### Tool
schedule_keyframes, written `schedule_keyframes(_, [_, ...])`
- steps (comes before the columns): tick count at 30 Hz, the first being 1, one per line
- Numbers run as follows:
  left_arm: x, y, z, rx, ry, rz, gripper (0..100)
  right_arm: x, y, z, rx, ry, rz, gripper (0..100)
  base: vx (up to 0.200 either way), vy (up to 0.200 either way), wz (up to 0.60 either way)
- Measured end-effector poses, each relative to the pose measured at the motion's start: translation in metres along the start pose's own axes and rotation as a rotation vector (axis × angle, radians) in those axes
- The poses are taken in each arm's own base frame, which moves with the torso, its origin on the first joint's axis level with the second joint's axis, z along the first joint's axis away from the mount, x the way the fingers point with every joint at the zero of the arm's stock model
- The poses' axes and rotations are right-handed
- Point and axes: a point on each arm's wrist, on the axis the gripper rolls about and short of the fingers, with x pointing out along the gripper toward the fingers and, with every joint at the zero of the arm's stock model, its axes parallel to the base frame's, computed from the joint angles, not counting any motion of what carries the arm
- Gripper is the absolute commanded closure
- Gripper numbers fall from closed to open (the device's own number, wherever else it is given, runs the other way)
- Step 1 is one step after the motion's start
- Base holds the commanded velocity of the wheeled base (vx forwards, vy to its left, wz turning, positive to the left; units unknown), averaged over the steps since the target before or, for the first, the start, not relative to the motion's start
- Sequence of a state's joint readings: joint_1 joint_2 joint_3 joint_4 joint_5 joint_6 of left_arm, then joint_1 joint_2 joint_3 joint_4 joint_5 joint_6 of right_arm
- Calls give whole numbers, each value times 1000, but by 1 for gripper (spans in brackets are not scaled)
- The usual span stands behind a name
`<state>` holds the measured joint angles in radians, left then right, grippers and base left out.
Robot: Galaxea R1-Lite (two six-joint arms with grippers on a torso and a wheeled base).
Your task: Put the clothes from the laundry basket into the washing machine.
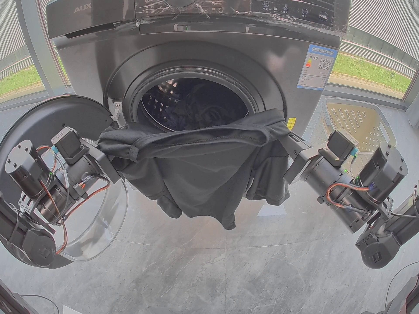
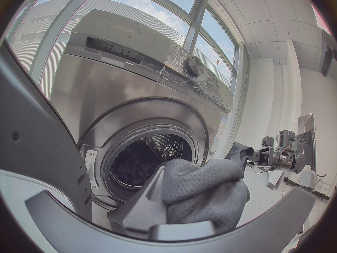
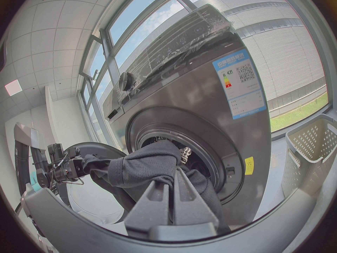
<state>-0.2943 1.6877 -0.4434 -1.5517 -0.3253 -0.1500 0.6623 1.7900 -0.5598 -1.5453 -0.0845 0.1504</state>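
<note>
At the washing machine (image 1: 87,66) mouth | left end effector (image 1: 104,147), right end effector (image 1: 286,138) each clamped on black garment (image 1: 205,166)

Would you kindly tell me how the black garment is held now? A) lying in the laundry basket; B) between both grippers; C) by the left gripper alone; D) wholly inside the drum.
B: the left gripper and right gripper each clamp an end of the black garment, which sags between them before the drum.

Garment (image 1: 196,162) hangs before washing machine (image 1: 279,62) opening, held between left gripper (image 1: 107,148) at left end and right gripper (image 1: 287,139) at right end. Door (image 1: 43,118) open at machine's left. Clothes (image 1: 205,105) in drum. Laundry basket (image 1: 362,123) on floor, right of machine.
</note>
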Motion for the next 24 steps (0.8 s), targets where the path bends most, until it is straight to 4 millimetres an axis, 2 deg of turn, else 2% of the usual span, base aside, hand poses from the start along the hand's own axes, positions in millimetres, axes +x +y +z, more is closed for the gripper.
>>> schedule_keyframes(24, [1,3,21,31,-80,11,100,0,-4,21,-13,-74,-17,100,0,0,0])
